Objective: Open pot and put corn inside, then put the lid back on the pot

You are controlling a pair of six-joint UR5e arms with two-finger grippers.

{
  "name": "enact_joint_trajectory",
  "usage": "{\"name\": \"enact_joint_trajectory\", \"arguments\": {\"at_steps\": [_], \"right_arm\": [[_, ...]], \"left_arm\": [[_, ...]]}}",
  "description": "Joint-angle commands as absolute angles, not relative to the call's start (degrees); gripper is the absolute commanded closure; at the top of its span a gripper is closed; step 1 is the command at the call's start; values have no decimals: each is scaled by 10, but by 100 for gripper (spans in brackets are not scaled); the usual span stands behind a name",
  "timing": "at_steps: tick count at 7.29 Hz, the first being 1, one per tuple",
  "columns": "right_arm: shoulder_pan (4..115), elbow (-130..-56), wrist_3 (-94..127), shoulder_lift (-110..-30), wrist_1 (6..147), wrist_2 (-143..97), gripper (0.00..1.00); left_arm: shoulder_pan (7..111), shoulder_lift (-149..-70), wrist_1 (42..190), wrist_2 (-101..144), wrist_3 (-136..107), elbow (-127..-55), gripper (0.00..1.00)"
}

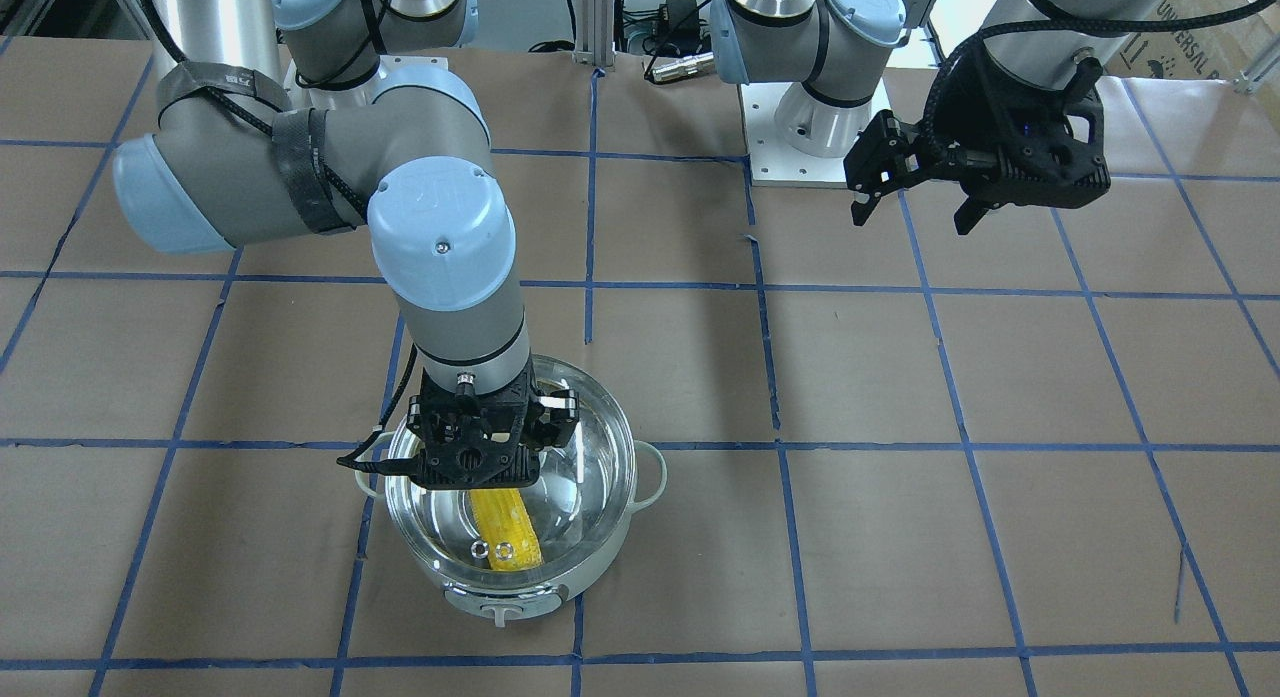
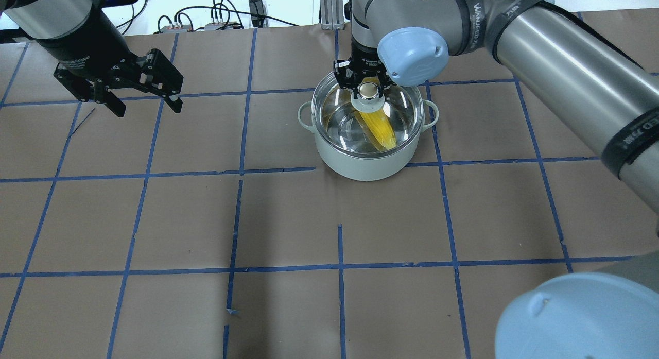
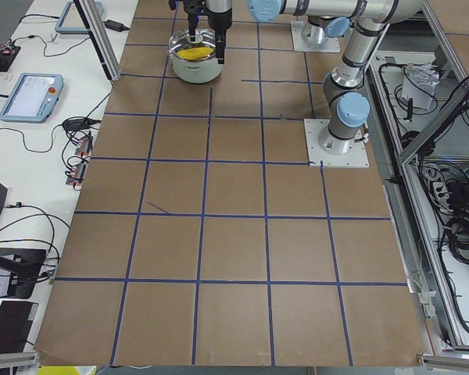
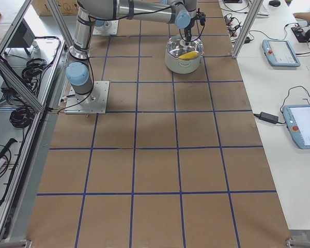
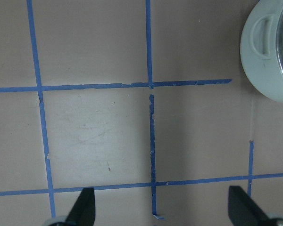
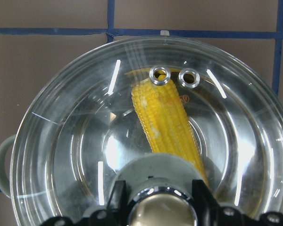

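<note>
Right tool (image 2: 365,86) is down on the lid (image 2: 401,106), upper middle of the overhead view. Its fingers (image 6: 117,200) are closed in on the knob (image 6: 162,214) from both sides. In the right wrist view they sit flush against the chrome, so I'd call that a grip on the knob. The tool isn't touching anything else.

The lid sits flat on the pot (image 2: 360,166), rim on rim as far as I can see. The pot stands on the table (image 2: 154,220), left of centre and low in the front-facing view. The corn (image 6: 165,117) is inside, lying on the steel bottom under the glass. In the wrist view it runs from under the knob up towards the two vent holes (image 6: 160,75).

Left tool (image 1: 912,217) hangs over the table in the upper right of the front-facing view, well apart from the pot. It's wide open with nothing in it. In its own wrist view both fingertips sit in the bottom corners with only brown paper and blue tape between them, and the pot just clips the upper right edge.

Writing: a cardboard box (image 1: 1180,17) at the top right of the front-facing view reads "UNIVERSAL". A strap (image 2: 476,19) on the right arm has white letters that look like "WANJEED", not sure on that. There's small white print on the left tool's body, too tiny to read.
</note>
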State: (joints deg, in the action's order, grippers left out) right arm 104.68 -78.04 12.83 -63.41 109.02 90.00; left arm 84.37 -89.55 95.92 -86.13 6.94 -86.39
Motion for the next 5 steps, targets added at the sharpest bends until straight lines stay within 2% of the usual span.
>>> {"name": "enact_joint_trajectory", "arguments": {"at_steps": [1,5], "right_arm": [[1046,-778,128,-633,1084,900,73],[1044,-780,126,-633,1076,900,73]], "left_arm": [[844,-896,956,-861,69,-864,0],[844,-897,954,-861,69,-864,0]]}}
